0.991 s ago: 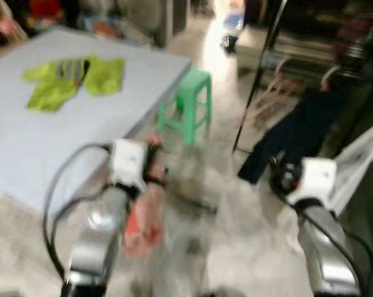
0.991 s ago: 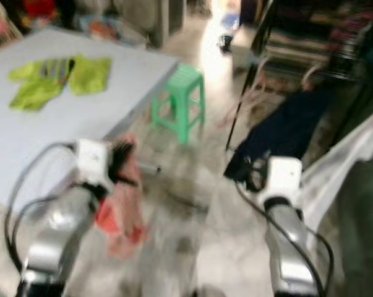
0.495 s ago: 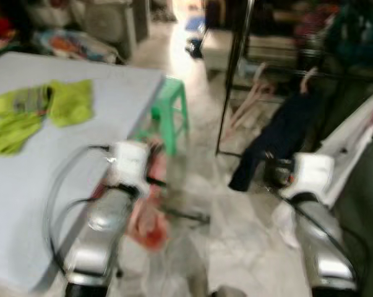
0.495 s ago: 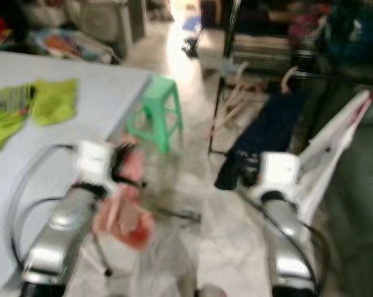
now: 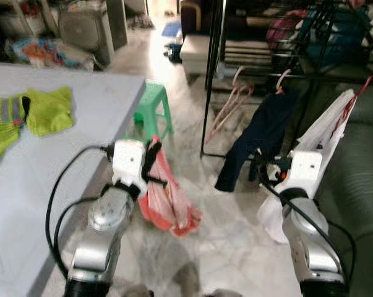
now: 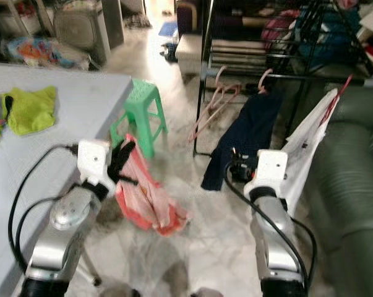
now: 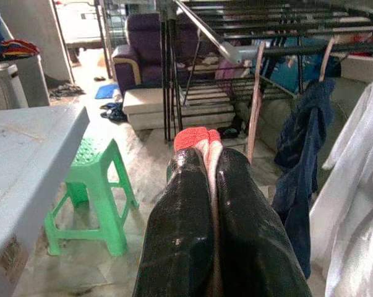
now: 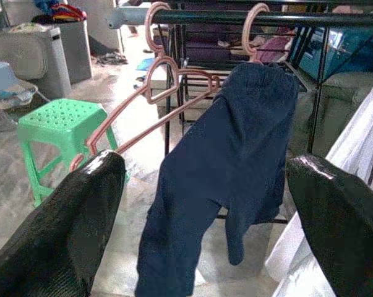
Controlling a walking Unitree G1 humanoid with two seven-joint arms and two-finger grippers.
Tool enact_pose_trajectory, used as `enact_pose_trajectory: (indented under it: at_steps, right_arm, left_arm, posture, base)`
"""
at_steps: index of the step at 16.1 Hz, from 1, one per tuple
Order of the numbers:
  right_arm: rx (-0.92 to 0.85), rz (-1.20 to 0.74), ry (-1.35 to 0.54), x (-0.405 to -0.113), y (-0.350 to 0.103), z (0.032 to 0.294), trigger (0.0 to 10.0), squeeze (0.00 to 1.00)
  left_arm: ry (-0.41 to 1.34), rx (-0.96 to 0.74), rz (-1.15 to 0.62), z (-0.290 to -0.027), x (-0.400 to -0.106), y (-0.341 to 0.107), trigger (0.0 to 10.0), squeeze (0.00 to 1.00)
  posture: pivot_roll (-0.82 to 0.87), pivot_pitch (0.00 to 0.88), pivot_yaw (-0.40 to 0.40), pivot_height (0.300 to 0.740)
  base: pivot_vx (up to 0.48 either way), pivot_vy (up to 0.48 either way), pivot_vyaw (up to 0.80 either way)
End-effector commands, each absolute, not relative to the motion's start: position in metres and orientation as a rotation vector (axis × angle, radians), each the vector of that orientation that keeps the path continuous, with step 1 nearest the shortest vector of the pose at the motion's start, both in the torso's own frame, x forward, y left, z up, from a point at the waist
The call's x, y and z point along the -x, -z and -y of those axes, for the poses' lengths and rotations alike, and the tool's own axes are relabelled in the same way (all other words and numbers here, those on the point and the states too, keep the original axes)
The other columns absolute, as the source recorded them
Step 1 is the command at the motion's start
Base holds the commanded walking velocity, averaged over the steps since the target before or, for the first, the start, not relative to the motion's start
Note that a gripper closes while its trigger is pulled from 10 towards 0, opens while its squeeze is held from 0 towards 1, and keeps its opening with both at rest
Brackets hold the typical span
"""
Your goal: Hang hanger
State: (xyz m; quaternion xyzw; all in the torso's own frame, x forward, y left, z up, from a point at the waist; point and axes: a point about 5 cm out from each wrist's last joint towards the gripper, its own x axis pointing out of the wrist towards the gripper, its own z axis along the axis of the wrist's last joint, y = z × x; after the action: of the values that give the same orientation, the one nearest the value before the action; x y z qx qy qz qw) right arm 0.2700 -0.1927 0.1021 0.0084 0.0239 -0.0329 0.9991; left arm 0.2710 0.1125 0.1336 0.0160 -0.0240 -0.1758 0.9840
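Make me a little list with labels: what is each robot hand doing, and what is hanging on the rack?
left gripper: shut on a pink-red cloth garment
right gripper: open, facing the rack
black metal drying rack: dark navy blue garment on a pink hanger, an empty pink plastic hanger beside it
green plastic stool: beside the grey table

Marble floor [image 5: 235,229], green stool [image 5: 153,108], grey table [image 5: 62,148]

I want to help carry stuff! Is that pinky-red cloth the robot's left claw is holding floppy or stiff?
Probably floppy: the pinky-red cloth droops in loose folds from the left claw. It looks thin, so likely light. It may sway when carried, since its lower end hangs free above the floor.
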Motion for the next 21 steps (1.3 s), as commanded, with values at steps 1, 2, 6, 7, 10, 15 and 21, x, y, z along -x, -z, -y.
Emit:
enact_pose_trajectory:
  at_steps: [1,2,6,7,10,15,21]
  right_arm:
    - [-0.016,-0.053,0.067,-0.272,-0.102,0.194,10.0,0.0]
    - [-0.011,-0.042,0.063,-0.274,-0.104,0.192,10.0,0.0]
    - [0.011,0.008,0.023,-0.282,-0.121,0.186,10.0,0.0]
    - [0.036,0.009,0.01,-0.28,-0.122,0.187,10.0,0.0]
    - [0.019,-0.005,0.03,-0.273,-0.116,0.187,10.0,0.0]
    - [0.006,-0.034,0.041,-0.269,-0.107,0.182,10.0,0.0]
    - [0.019,-0.026,0.097,-0.271,-0.108,0.189,10.0,0.0]
  left_arm:
    - [0.34,-0.04,0.082,-0.115,-0.276,-0.14,10.0,0.0]
    - [0.326,-0.039,0.077,-0.118,-0.277,-0.14,10.0,0.0]
    - [0.33,-0.044,0.084,-0.123,-0.283,-0.146,10.0,0.0]
    - [0.332,-0.062,0.071,-0.124,-0.283,-0.142,10.0,0.0]
    - [0.376,-0.076,0.069,-0.12,-0.283,-0.142,10.0,0.0]
    - [0.394,-0.083,0.07,-0.121,-0.284,-0.145,10.0,0.0]
    - [0.447,-0.077,0.073,-0.109,-0.282,-0.146,10.0,0.0]
  posture:
    - [0.01,0.0,-0.02,0.74]
    - [0.0,0.0,-0.014,0.74]
    - [-0.05,0.0,0.007,0.74]
    - [-0.05,0.0,0.016,0.74]
    - [-0.04,0.0,0.034,0.74]
    - [-0.02,0.0,0.03,0.74]
    - [-0.02,0.0,0.039,0.74]
  base:
    - [0.394,0.274,0.0]
    - [0.394,0.274,0.0]
    - [0.372,0.3,0.0]
    - [0.349,0.33,0.0]
    - [0.347,0.33,0.0]
    - [0.367,0.309,0.0]
    - [0.135,0.0,0.0]
